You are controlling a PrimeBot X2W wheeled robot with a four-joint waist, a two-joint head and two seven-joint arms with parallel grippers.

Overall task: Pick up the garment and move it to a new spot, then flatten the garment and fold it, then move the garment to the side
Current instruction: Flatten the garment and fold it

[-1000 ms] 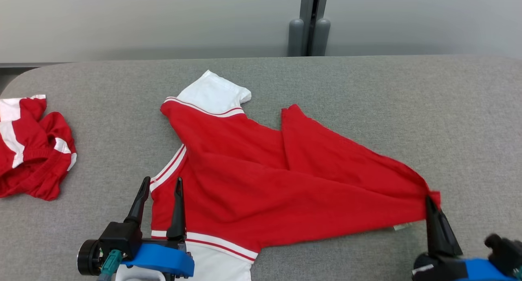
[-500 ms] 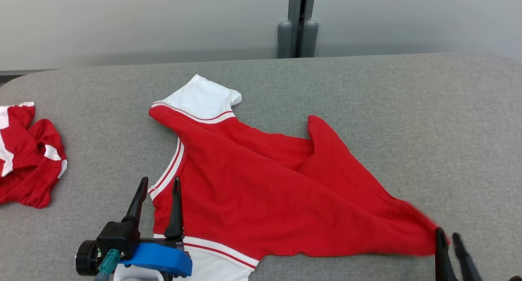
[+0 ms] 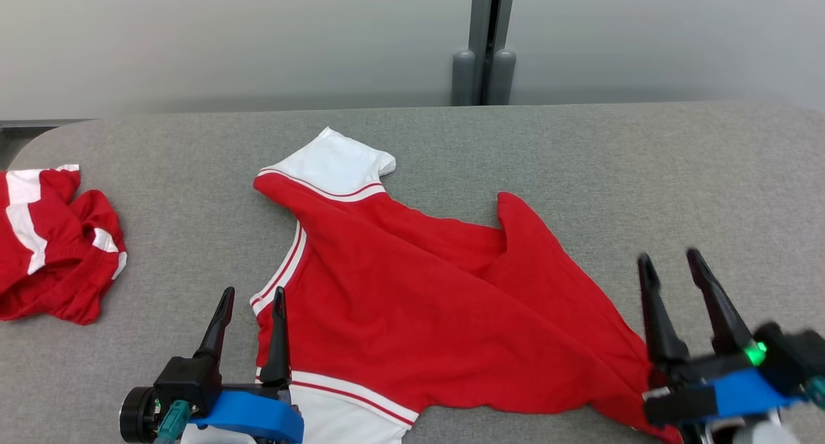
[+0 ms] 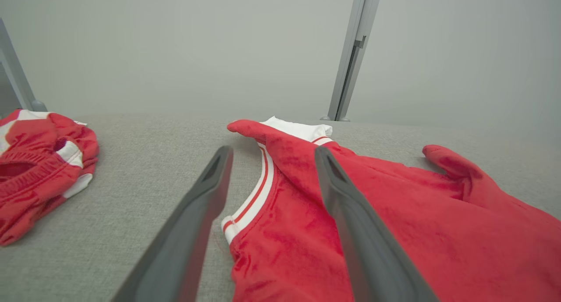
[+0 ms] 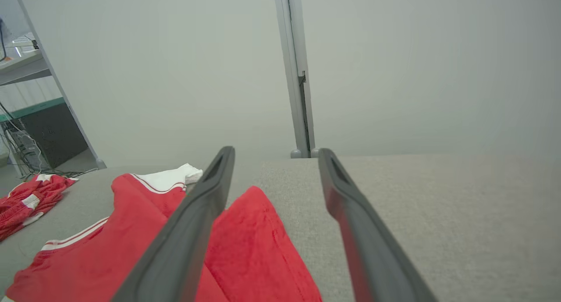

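Right gripper (image 3: 670,260) stands released, fingers spread, over the near-right tip of the red garment (image 3: 419,302); that corner lies drawn out rightward, probably to flatten the cloth. Left gripper (image 3: 253,292) is likewise released, straddling the neckline trim (image 3: 278,278) and grasping nothing. The garment lies mid-table (image 3: 580,160) with 1 diagonal crease.

Left wrist view: 1 finger is over cloth, 1 over bare table.

Right wrist view: free surface extends right and far, while a crumpled second garment (image 5: 30,201) occupies the left edge.
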